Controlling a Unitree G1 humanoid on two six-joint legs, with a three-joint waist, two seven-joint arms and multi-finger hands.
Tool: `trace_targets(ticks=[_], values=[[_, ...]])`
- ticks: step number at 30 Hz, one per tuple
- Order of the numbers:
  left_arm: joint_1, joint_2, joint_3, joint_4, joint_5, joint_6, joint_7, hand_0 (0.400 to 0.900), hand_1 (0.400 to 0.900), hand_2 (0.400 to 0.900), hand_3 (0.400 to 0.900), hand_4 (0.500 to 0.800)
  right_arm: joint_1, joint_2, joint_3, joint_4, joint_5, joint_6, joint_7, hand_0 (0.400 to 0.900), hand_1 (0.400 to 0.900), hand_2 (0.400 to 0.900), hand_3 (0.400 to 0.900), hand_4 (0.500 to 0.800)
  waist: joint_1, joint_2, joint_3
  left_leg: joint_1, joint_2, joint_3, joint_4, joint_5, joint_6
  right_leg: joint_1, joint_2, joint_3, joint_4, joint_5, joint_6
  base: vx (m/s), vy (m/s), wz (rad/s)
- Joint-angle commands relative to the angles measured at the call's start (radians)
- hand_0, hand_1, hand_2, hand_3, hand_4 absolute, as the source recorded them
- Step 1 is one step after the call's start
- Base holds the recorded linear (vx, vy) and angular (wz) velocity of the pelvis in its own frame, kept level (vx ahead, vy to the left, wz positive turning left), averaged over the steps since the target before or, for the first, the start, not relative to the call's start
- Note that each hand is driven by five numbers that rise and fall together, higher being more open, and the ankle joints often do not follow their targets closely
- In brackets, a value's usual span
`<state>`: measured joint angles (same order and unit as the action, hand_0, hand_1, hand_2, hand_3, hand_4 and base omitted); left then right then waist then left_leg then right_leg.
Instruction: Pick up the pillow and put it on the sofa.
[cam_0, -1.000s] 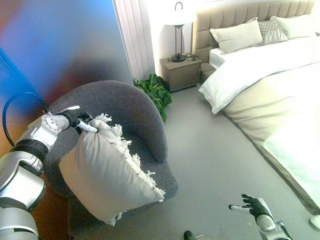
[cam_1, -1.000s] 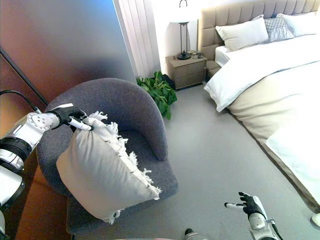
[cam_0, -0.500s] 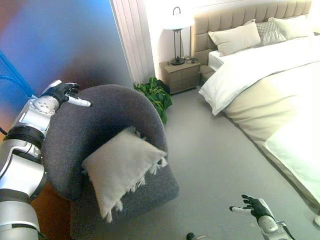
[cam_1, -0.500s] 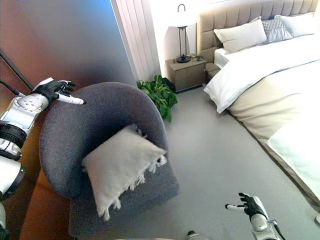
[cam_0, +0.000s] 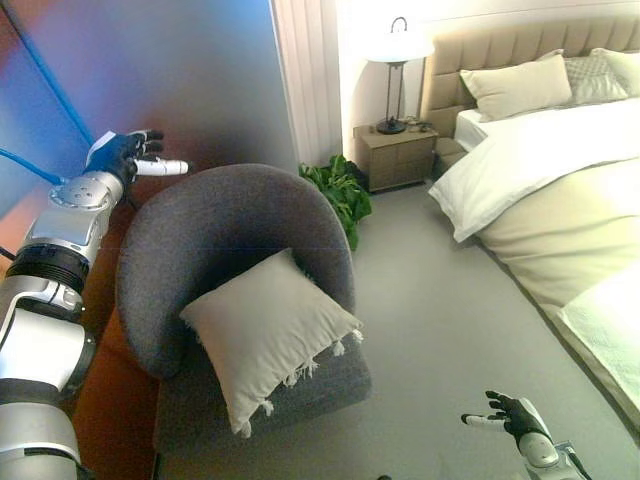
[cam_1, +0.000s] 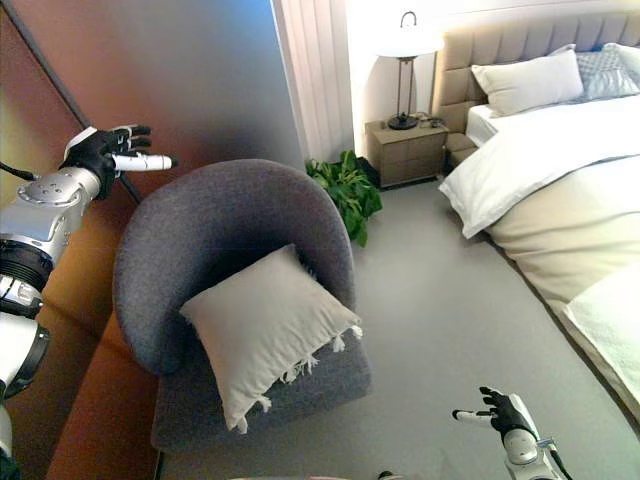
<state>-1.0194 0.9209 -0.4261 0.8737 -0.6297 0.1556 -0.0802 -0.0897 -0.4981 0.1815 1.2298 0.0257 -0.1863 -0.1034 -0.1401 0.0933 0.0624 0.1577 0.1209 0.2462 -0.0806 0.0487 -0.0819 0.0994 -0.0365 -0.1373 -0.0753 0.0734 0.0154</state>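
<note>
A beige pillow (cam_0: 265, 332) with white tassels lies on the seat of a dark grey round armchair (cam_0: 215, 215), leaning against its back. My left hand (cam_0: 128, 155) is open and empty, raised above and to the left of the chair's back rim, apart from the pillow. My right hand (cam_0: 508, 414) is open and empty low at the bottom right, over the grey floor.
A green plant (cam_0: 340, 190) stands behind the chair. A nightstand (cam_0: 400, 155) with a lamp (cam_0: 398, 50) stands by a bed (cam_0: 560, 190) with white bedding at the right. A dark wall panel (cam_0: 190, 80) is behind the chair. Grey floor lies between chair and bed.
The pillow has been let go and has settled on the armchair seat. My left hand has risen up and away from the chair. The camera has shifted left.
</note>
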Motion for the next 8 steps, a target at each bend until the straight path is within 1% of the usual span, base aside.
trace_targets(ticks=[1,2,3,5,6,7,8], values=[[0.04,0.074,0.179,-0.081,-0.12,-0.104,0.037,0.9,0.9,0.9,0.9,0.8,-0.037,-0.018,-0.035,0.035,0.016,-0.056,-0.054,0.9,0.9,0.9,0.9,0.8,0.044,-0.035,-0.064,-0.024,0.023,-0.035,0.057,-0.075,-0.014,0.011,-0.051,-0.054,0.05,-0.116,0.096,-0.06,0.002,0.1],[0.079,0.07,0.21,-0.097,-0.128,-0.112,0.035,0.9,0.9,0.9,0.9,0.8,-0.034,-0.018,-0.037,0.032,0.017,-0.055,-0.056,0.9,0.9,0.9,0.9,0.8,0.046,-0.033,-0.064,-0.025,0.022,-0.037,0.055,-0.073,-0.014,0.012,-0.053,-0.056,0.049,-0.114,0.096,-0.07,0.0,0.16],[0.197,0.047,0.291,-0.137,-0.145,-0.152,0.019,0.9,0.9,0.9,0.9,0.8,-0.021,-0.001,-0.062,0.025,0.021,-0.051,-0.066,0.9,0.9,0.9,0.9,0.8,0.068,-0.042,-0.056,-0.027,0.023,-0.045,0.047,-0.068,-0.015,0.015,-0.057,-0.07,0.045,-0.112,0.097,-0.07,-0.005,0.18],[0.356,0.005,0.405,-0.195,-0.165,-0.178,-0.008,0.9,0.9,0.9,0.9,0.8,-0.001,0.012,-0.082,0.015,0.033,-0.05,-0.084,0.9,0.9,0.9,0.9,0.8,0.087,-0.045,-0.049,-0.029,0.022,-0.055,0.038,-0.064,-0.014,0.02,-0.061,-0.084,0.04,-0.11,0.097,-0.07,-0.006,0.22],[0.454,-0.03,0.468,-0.23,-0.164,-0.214,-0.018,0.9,0.9,0.9,0.9,0.8,0.013,0.02,-0.097,0.007,0.037,-0.05,-0.093,0.9,0.9,0.9,0.9,0.8,0.1,-0.049,-0.044,-0.031,0.021,-0.062,0.035,-0.062,-0.014,0.021,-0.063,-0.091,0.039,-0.108,0.097,-0.07,-0.004,0.23],[0.538,-0.061,0.516,-0.258,-0.158,-0.254,-0.031,0.9,0.9,0.9,0.9,0.8,0.026,0.027,-0.11,0.002,0.036,-0.054,-0.1,0.9,0.9,0.9,0.9,0.8,0.108,-0.052,-0.04,-0.032,0.021,-0.068,0.032,-0.061,-0.013,0.022,-0.064,-0.097,0.038,-0.107,0.097,-0.07,0.0,0.21],[0.595,-0.084,0.549,-0.284,-0.159,-0.272,-0.039,0.9,0.9,0.9,0.9,0.8,0.037,0.03,-0.116,-0.002,0.039,-0.057,-0.105,0.9,0.9,0.9,0.9,0.8,0.113,-0.054,-0.037,-0.033,0.021,-0.071,0.031,-0.061,-0.012,0.023,-0.065,-0.1,0.037,-0.106,0.096,-0.04,-0.001,0.12]])
